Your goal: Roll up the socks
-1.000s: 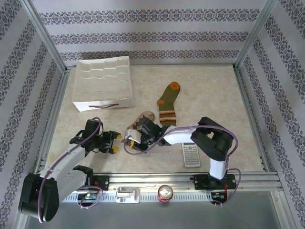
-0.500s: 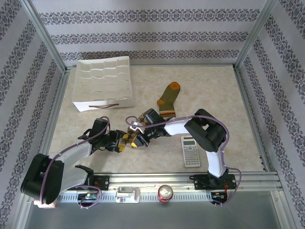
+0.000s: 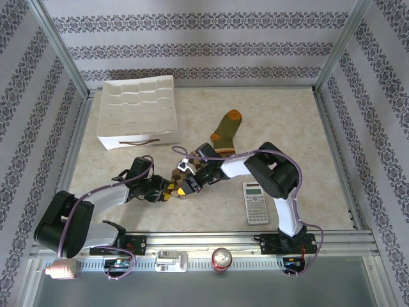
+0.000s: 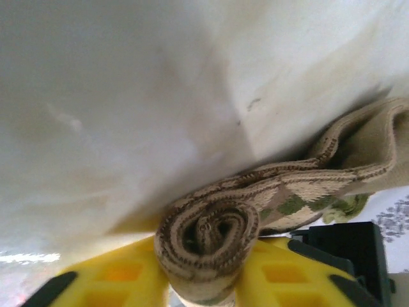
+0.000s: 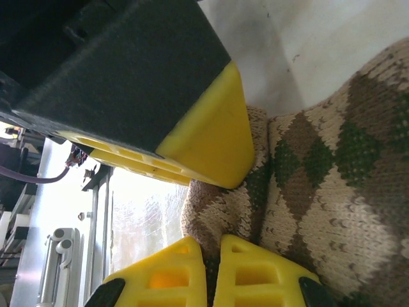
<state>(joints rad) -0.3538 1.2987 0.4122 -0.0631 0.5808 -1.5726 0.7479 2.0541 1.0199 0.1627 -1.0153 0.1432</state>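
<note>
Left jaws nearer; seemingly two socks (image 3: 227, 131) (image 4: 211, 236)

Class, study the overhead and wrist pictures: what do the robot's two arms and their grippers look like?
The left arm and the right arm both have white link shells and bulky black joints. A lilac cable loops loosely alongside each one. The left gripper and the right gripper are black blocks. They end in wedge-shaped yellow fingers with moulded hollows.

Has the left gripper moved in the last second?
Yes. The left gripper has slid right, nearer the calculator, and its fingers now flank the rolled argyle sock.
</note>
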